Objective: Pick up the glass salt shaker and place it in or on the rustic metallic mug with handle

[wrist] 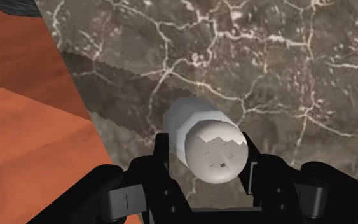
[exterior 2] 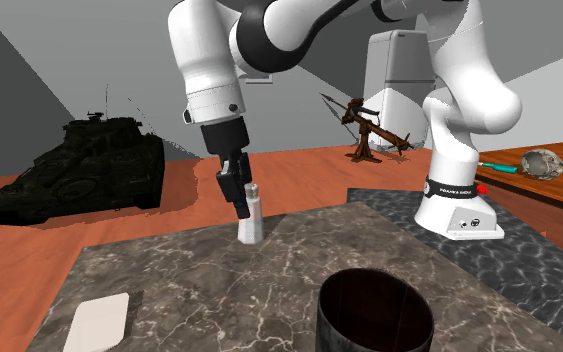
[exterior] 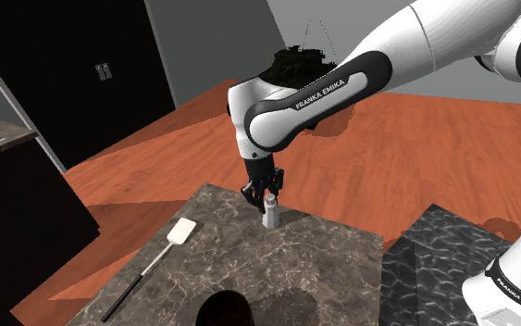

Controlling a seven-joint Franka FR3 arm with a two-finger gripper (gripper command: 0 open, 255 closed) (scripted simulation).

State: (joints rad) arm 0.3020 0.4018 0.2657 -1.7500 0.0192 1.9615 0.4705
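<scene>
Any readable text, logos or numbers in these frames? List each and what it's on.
"FRANKA EMIKA": white letters on the arm's dark forearm cover, shoulder view.
"FRANKA EMIKA": on the dark base band, shoulder view.
Same base band, second exterior view: white lettering, too small to read.
Salt shaker and mug: no text.

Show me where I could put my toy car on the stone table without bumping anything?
Bare stone lies between the salt shaker and the dark mug, and on the table toward the stand. Crowded: the far edge, where the gripper hangs around the shaker, and the spatula side.
</scene>
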